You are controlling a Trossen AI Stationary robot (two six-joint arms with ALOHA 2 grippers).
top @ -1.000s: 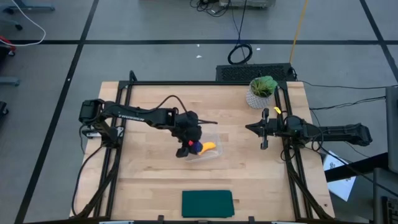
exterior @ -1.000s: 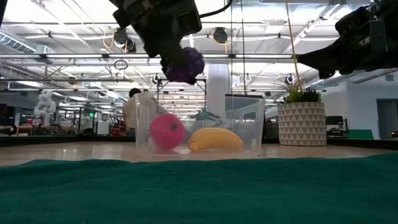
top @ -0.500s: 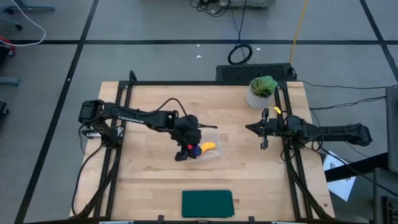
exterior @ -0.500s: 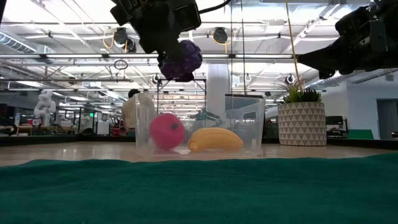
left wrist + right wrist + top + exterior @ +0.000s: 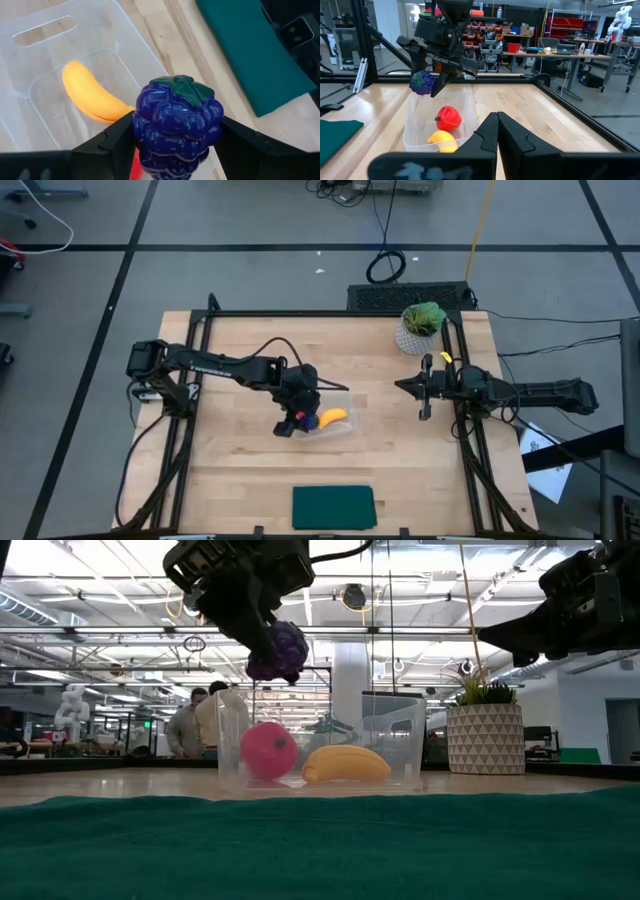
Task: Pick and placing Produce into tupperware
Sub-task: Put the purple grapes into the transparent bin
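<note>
Since a second ago the left gripper (image 5: 262, 635) has tilted and drifted a touch leftward — its purple grapes (image 5: 277, 651) now hang a little lower, over the tub's near-left part rather than its middle. The fingers clamp the grapes on both sides, as the left wrist view shows plainly, so the piece is not yet let go. Below it, the clear tub (image 5: 395, 745) sits mid-table with the red piece (image 5: 268, 751) and the banana (image 5: 345, 764) already lying inside, side by side; neither has shifted. That leaves the grapes as the last of the three, and to my eye the arm is lining up to lower or drop them — the spot over the red piece looks crowded, so they may roll. Farther right stands the plant (image 5: 484, 738), and the right gripper (image 5: 424, 387) waits well apart near the table's right rail, fingers closed on nothing.
</note>
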